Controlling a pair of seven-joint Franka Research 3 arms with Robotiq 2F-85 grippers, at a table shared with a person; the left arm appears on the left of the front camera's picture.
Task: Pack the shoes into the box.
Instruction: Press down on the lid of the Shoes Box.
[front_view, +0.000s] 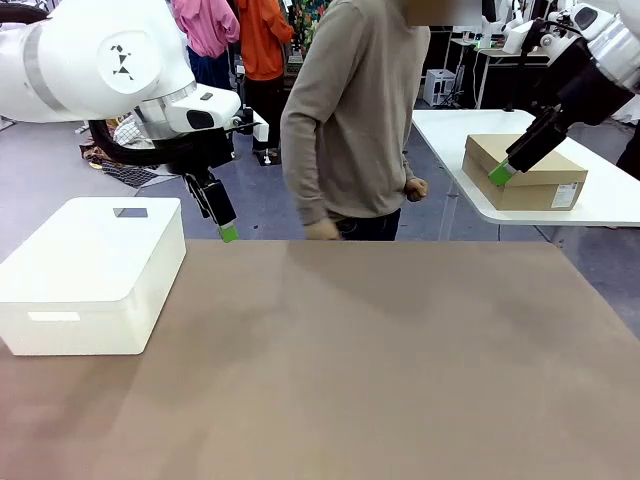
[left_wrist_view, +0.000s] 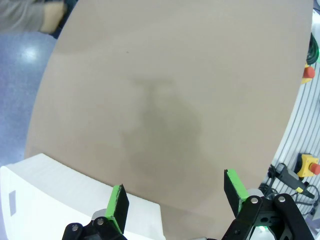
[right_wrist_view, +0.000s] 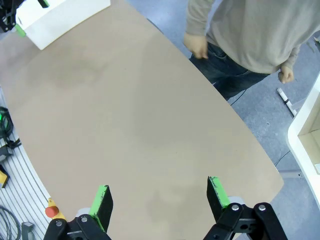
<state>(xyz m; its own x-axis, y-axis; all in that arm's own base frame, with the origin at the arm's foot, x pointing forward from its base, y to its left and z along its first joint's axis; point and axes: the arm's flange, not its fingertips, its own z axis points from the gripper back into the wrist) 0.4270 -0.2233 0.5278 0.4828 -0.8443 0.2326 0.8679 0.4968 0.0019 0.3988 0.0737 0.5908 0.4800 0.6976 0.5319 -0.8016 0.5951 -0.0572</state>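
The shoes are out of view. A closed tan cardboard box (front_view: 540, 185) with a label sits on a white side table (front_view: 600, 205) at the far right, beyond the brown work table (front_view: 350, 360). My left gripper (front_view: 226, 232) hangs open over the table's far left, close to the white container; in its wrist view the left gripper (left_wrist_view: 176, 197) has nothing between its green pads. My right gripper (front_view: 500, 175) is raised at the upper right, in front of the box in the picture. Seen from its own wrist, the right gripper (right_wrist_view: 160, 196) is open and holds nothing above the bare table.
A white rounded plastic container (front_view: 90, 275) with a closed lid stands at the table's left. A person in a grey-beige sweater (front_view: 350, 120) stands at the far edge, hands (front_view: 415, 188) down at their sides. Cables and a red button (left_wrist_view: 308, 72) lie by the near edge.
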